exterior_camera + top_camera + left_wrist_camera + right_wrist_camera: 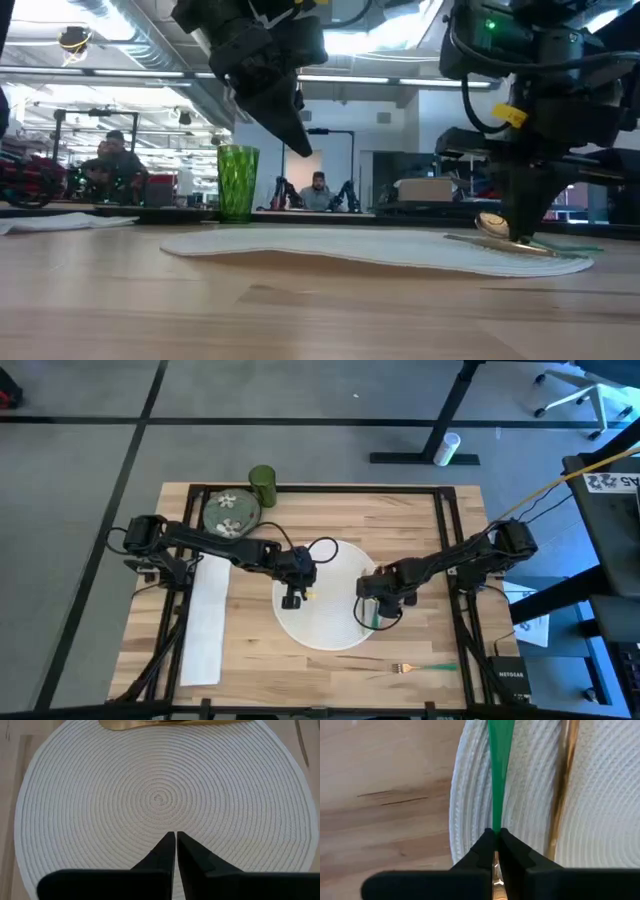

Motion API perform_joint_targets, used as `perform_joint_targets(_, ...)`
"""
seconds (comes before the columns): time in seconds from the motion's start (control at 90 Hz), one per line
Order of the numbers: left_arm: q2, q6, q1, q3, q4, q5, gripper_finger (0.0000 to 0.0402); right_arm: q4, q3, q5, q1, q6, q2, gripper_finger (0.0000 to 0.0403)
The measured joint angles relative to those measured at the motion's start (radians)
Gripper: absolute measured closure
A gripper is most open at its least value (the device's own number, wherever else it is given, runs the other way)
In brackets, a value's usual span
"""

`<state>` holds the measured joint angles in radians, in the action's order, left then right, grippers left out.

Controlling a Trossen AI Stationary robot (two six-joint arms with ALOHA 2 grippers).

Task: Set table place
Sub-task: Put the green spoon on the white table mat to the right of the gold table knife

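Tabletop of pale wood planks, black rails along edges, filling middle of high view. Round white woven placemat at centre, flat on wood. Left gripper above left part of placemat, raised clear of it in low view, jaws together, nothing between them. Right gripper at right edge of placemat, tip down on mat, jaws clamped on green-handled utensil; green handle lying across mat rim in right wrist view, gold metal just visible between jaws. Second gold utensil beside it on mat, type unclear. Gold piece also at far rim of mat in left wrist view. Fork with green handle near front edge of tabletop, right of centre, well apart from mat. Folded white napkin along left side. Patterned green plate at back left corner, green glass just beside it at back edge. People seated in room behind in low view.
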<state>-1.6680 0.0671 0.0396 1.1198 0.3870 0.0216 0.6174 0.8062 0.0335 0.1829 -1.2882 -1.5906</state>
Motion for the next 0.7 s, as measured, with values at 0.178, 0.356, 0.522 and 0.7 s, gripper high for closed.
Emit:
perform_joint_targets(0.178, 0.000, 0.000, 0.000, 0.000, 0.000, 0.000, 0.0402, 0.004, 0.000, 0.023, 0.000, -0.004, 0.000, 0.0402)
perform_joint_targets(0.356, 0.000, 0.000, 0.000, 0.000, 0.000, 0.000, 0.0402, -0.004, 0.000, 0.028, 0.001, -0.029, 0.000, 0.0402)
perform_joint_targets(0.522, -0.001, 0.000, 0.000, -0.001, 0.000, 0.000, 0.0402, -0.020, 0.012, 0.028, 0.001, -0.028, 0.000, 0.0402)
perform_joint_targets(0.7, -0.001, 0.000, 0.000, -0.001, 0.000, 0.000, 0.0402, -0.018, 0.041, 0.022, 0.001, -0.027, 0.002, 0.0402)
